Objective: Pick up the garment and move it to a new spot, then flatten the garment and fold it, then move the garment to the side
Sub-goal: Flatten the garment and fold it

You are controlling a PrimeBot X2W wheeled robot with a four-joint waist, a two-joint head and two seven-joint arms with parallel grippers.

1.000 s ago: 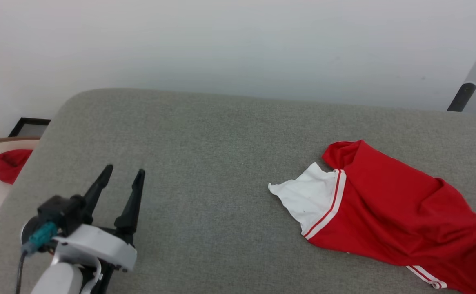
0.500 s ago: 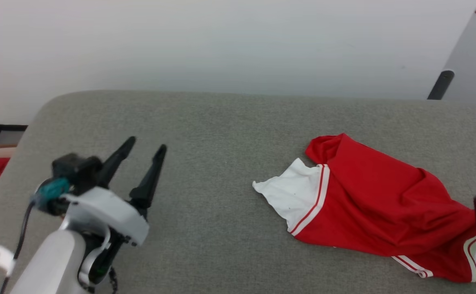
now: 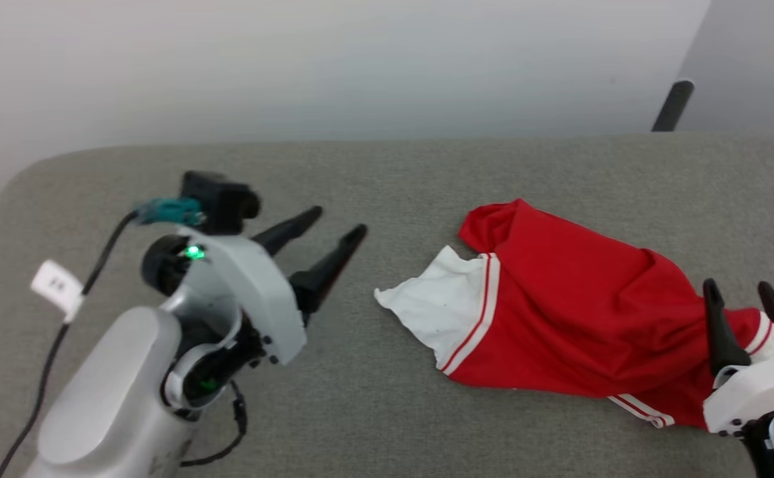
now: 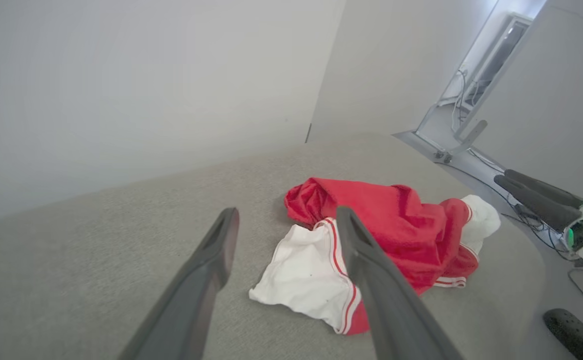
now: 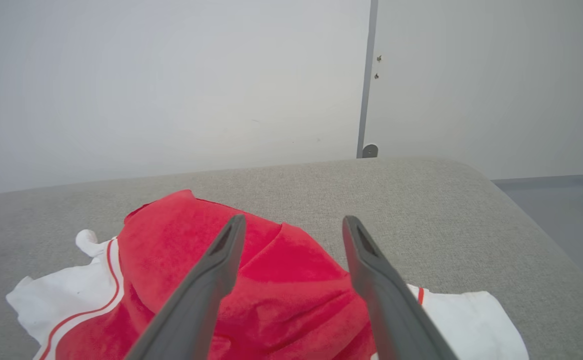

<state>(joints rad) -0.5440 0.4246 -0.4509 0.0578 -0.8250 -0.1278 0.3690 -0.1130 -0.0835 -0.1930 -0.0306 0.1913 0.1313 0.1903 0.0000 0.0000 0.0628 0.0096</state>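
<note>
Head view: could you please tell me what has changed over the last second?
The camera swung right. The left gripper reached toward the white sleeve of the shirt; the right gripper came in at the shirt's other end. Both are open, holding nothing. The shirt lies crumpled as before.

Silver-grey forearm (image 3: pixel 108 398), black cable (image 3: pixel 109 240), teal plug (image 3: pixel 169 211), white tag (image 3: pixel 57 287), dark tapered claw fingers (image 3: pixel 327 269)

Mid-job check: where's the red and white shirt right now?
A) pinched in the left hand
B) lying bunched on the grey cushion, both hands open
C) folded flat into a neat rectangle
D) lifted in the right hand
B: the shirt lies rumpled on the grey cushion, with the left hand open just short of it and the right hand open at its other end.
</note>
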